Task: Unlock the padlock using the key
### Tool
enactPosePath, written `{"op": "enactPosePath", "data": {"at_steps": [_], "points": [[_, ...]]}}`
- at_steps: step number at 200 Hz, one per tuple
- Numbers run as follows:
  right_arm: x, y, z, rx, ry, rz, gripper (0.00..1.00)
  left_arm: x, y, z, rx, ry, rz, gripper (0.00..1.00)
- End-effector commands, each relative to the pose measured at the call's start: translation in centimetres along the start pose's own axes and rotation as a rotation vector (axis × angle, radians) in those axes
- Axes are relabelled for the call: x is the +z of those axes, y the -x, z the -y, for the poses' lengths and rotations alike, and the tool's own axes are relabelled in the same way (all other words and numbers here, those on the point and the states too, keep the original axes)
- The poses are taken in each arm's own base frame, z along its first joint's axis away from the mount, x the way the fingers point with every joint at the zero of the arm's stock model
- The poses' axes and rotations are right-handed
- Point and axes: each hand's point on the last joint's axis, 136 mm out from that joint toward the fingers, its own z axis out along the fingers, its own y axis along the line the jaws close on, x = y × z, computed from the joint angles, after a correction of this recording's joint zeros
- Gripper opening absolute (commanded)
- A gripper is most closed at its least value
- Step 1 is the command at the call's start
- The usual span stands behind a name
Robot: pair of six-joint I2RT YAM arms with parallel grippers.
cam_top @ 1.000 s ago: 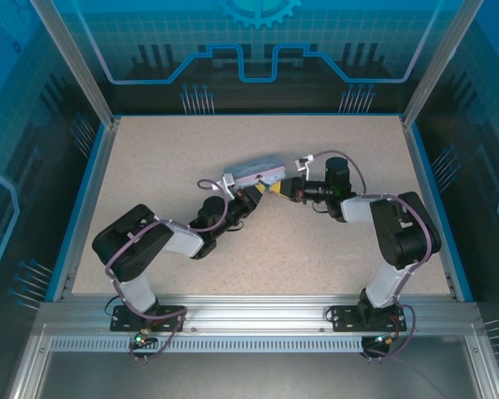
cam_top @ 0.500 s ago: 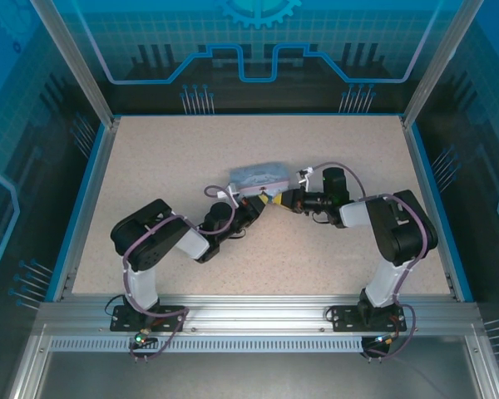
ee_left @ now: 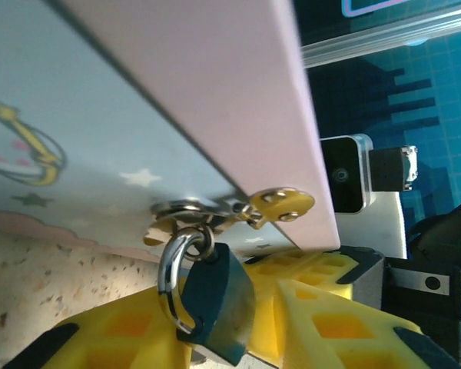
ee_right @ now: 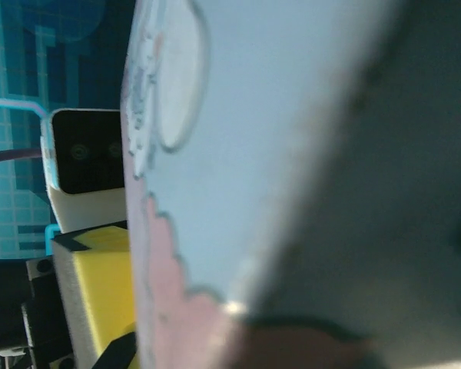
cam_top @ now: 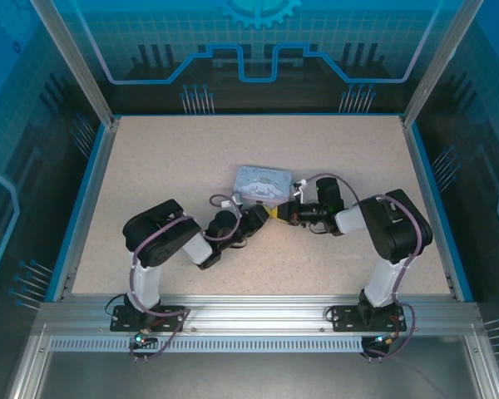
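I count one padlock (ee_left: 215, 300), one gold hasp (ee_left: 280, 204), one light-blue tin (cam_top: 264, 179) and one counter (cam_top: 166, 158); two arms logged, the left arm (cam_top: 162, 237) and the right arm (cam_top: 395, 229).

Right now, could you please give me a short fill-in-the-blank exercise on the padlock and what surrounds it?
1. The padlock hangs by its shackle from the ___'s latch.
2. The fingers below the padlock are coloured ___.
3. In the top view, the left hand and the right hand meet at the ___ edge of the tin.
Missing words: tin; yellow; near.
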Motion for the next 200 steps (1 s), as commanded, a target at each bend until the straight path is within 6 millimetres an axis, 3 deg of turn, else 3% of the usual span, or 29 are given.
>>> {"op": "enactPosePath", "data": {"at_steps": [1, 25, 89, 113, 200], "points": [[0.7, -2.2, 1.2, 0.033, -0.010, -0.057, 0.05, -0.2, -0.5, 1.7, -0.008, -0.074, -0.007, 0.38], [0.7, -2.6, 1.8, 0.044, -0.015, -0.046, 0.05, -0.8, -0.3, 1.0, -0.011, -0.048, 0.021, 0.45], [0.7, -2.1, 1.0, 0.021, -0.009, -0.038, 0.05, -3.7, 0.6, -0.9, -0.034, 0.025, 0.111, 0.62], [0.8, -2.3, 0.9, 0.021, -0.011, -0.043, 0.05, -4.4, 0.9, -0.6, -0.027, 0.024, 0.136, 0.62], [1.3, -2.5, 0.3, 0.013, -0.003, -0.052, 0.05, -2.5, 0.3, -0.1, -0.069, 0.002, 0.116, 0.54]]}}
